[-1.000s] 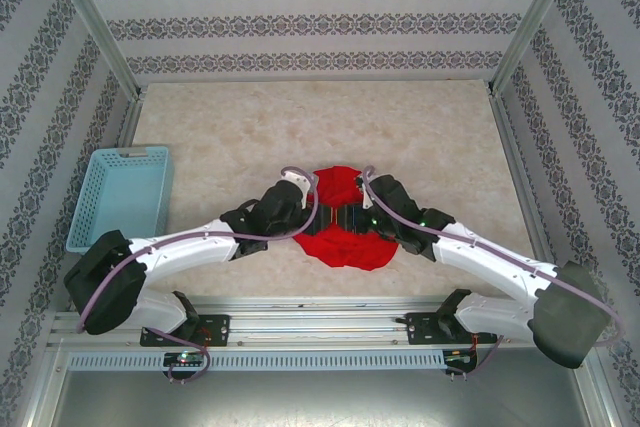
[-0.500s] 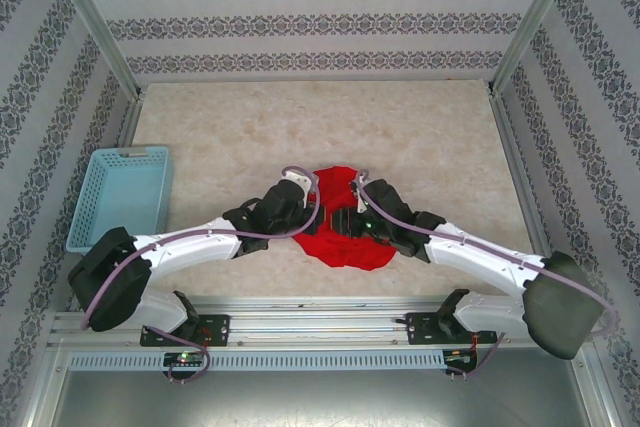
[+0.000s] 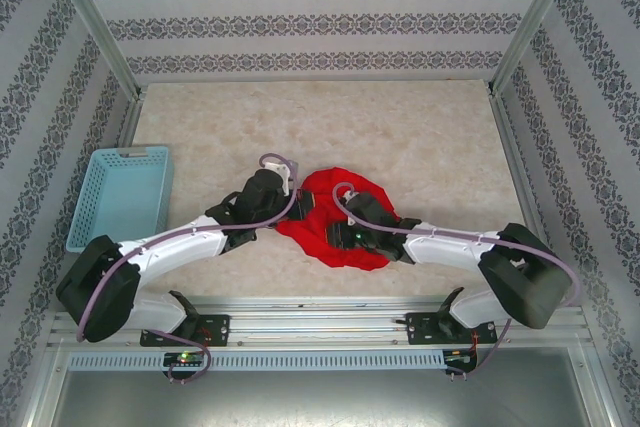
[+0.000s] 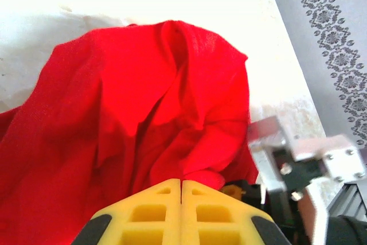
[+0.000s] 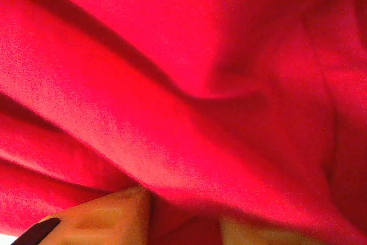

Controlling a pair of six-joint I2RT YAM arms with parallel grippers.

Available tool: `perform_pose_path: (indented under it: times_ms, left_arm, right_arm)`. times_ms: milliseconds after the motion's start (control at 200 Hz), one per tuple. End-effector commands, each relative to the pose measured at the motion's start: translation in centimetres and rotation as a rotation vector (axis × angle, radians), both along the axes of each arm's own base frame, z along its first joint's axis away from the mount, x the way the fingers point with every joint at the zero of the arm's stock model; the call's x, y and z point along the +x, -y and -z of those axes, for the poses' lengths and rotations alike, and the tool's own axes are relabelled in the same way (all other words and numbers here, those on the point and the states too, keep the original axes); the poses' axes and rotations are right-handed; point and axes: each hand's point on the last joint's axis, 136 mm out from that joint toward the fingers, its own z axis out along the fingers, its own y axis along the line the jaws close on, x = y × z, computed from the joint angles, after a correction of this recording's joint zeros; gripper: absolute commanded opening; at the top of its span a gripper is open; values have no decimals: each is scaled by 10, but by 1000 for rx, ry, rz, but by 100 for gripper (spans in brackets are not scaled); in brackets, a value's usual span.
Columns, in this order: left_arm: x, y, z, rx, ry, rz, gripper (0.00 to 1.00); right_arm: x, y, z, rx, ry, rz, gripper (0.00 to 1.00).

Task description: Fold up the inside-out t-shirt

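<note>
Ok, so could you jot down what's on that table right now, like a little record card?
Table: pale marbled top, patterned walls around it
T-shirt: red, crumpled in a heap near the front middle, not folded yet
Basket: light blue, at the left side, apart from the shirt
Left gripper: fingers shut on nothing, above the cloth
Right gripper: pushed into the cloth, which lies between its fingers; grip unclear
</note>
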Motion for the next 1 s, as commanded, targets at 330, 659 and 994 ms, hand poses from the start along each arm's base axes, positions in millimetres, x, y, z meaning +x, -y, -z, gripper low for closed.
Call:
perform_pose_path:
  times_ms: [330,659,994]
  left_arm:
    - [-3,-4,-5,-72,7,20,0]
    - [-9,-8,6,-62,-14,13,0]
    - [-12,-9,12,-57,-23,21,0]
  right_arm:
    - [4,2,-77,131,128,40,35]
    - [25,-32,-68,246,31,84,29]
    - [44,-39,-59,272,5,111,42]
